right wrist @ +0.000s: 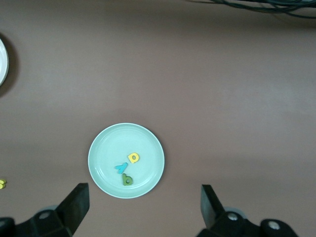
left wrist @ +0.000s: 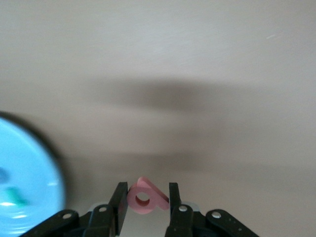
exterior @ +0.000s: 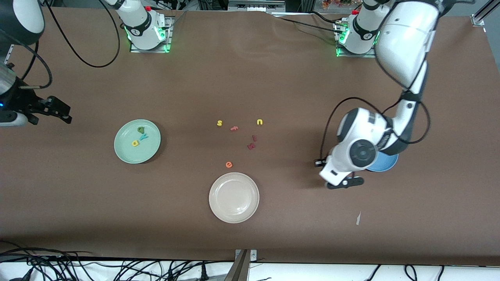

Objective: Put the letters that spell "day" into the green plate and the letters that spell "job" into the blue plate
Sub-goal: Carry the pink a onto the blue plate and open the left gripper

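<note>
My left gripper (left wrist: 147, 187) is shut on the salmon-pink "b" (left wrist: 146, 200) and hangs over bare table beside the blue plate (left wrist: 27, 190). A teal letter (left wrist: 15, 197) and a blue one (left wrist: 2, 175) lie in that plate. In the front view the left arm covers most of the blue plate (exterior: 387, 163), and the left gripper (exterior: 345, 182) shows just past its rim. The green plate (exterior: 137, 141) holds the dark green "d" (exterior: 140, 129), teal "y" (exterior: 143, 136) and yellow "a" (exterior: 135, 143). My right gripper (exterior: 50, 109) waits open, high over the right arm's end of the table, looking down on the green plate (right wrist: 126, 160).
A cream-white plate (exterior: 234, 197) sits mid-table, nearer the front camera. Farther from that camera than it lie loose letters: orange "e" (exterior: 229, 164), dark red pieces (exterior: 252, 146), pink "f" (exterior: 234, 128), yellow "s" (exterior: 219, 123) and "u" (exterior: 259, 122). A paper scrap (exterior: 358, 218) lies near the left arm.
</note>
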{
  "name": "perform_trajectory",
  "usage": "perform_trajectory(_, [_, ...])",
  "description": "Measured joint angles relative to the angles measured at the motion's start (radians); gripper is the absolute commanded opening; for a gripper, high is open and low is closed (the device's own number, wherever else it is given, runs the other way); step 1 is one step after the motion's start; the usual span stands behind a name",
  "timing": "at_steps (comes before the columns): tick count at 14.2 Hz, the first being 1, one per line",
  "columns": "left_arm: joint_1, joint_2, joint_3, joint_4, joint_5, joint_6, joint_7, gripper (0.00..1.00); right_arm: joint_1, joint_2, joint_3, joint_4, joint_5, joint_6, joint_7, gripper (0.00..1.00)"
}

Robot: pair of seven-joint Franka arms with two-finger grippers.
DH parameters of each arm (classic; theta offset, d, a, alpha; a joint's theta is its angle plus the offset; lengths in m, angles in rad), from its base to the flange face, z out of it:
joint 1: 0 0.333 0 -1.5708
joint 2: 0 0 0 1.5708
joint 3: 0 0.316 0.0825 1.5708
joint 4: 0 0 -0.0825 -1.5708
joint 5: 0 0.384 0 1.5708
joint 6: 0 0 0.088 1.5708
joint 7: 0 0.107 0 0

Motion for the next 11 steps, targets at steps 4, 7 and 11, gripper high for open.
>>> perform_trajectory(4, [0.103,-0.132,0.0,-0.203,0.001,0.066,0.174,0.17,0.021,0.036,0.001,0.0,0.0,0.011,0.0,1.0])
perform_trajectory(7, [0.15,-0.196,0.0,-0.361,0.04,0.179,0.259,0.18,0.035,0.039,0.001,0.002,0.0,0.011,0.0,1.0])
perform_trajectory(11, [0.191,-0.219,0.0,-0.458,0.12,0.239,0.294,0.48,0.035,0.007,-0.031,0.033,0.059,-0.113,0.0,1.0])
